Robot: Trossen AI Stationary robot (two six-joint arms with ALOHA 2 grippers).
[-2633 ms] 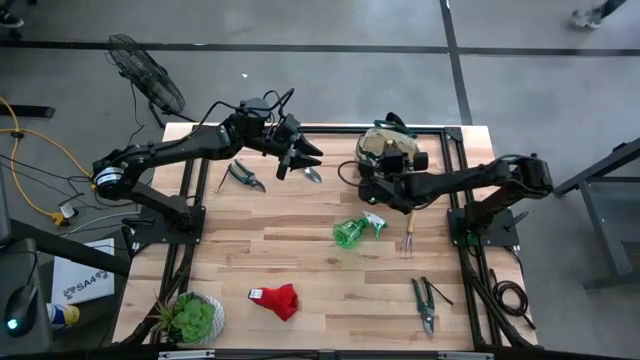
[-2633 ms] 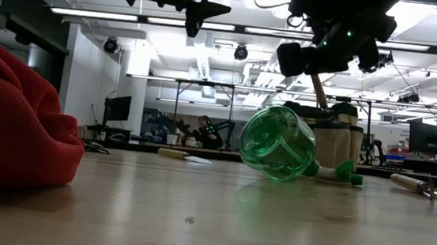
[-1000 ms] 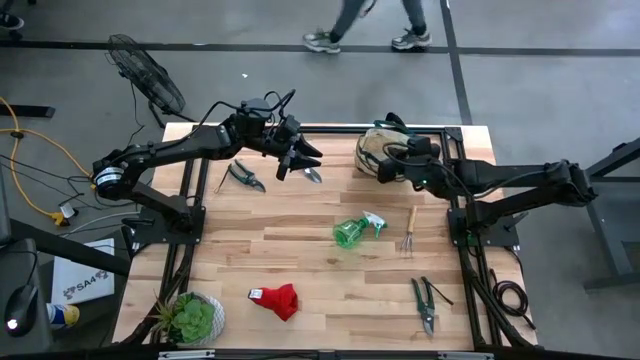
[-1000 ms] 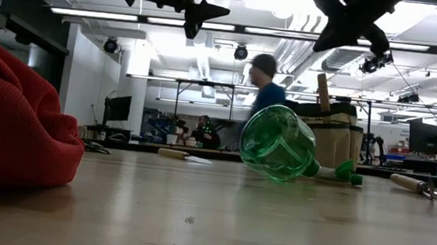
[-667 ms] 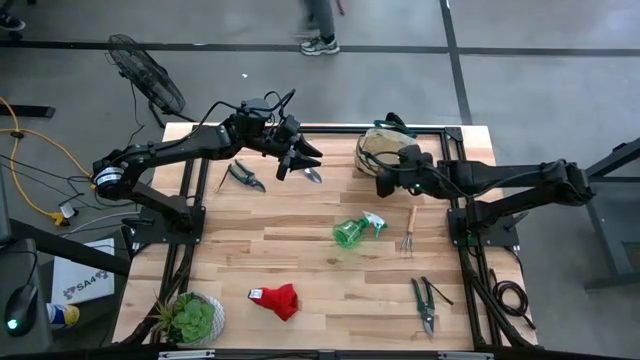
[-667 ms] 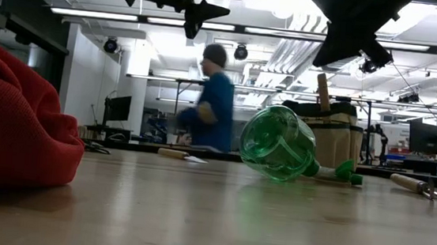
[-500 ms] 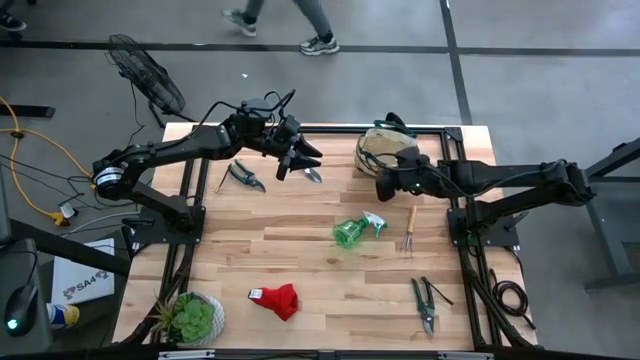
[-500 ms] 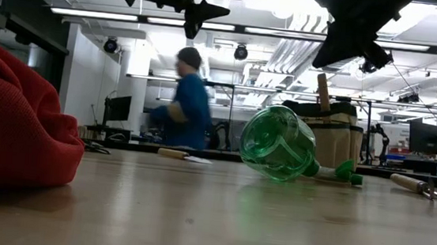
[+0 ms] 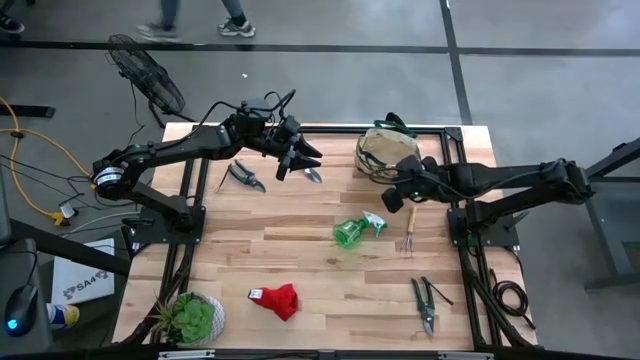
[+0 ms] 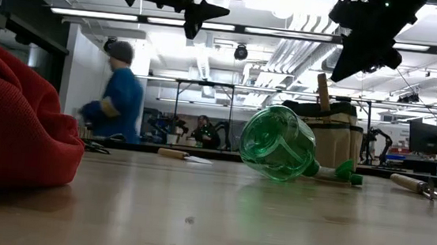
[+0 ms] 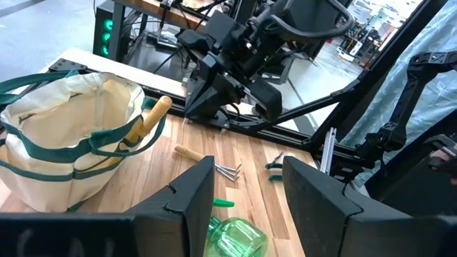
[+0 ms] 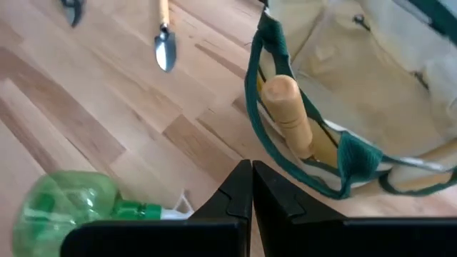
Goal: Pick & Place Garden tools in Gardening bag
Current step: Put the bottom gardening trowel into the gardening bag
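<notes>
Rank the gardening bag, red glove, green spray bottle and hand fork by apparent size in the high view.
1. gardening bag
2. green spray bottle and red glove: too alike to rank.
3. hand fork: about as long, but far slimmer.

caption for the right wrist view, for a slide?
Shut right end effector above tan canvas bag holding one wooden-handled tool.

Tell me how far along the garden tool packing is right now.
Done: one wooden-handled tool stands in the gardening bag. In hand: nothing; the right gripper is shut and empty beside the bag, the left gripper open above the trowel. Left: trowel, both shears, spray bottle, fork, red glove.
</notes>
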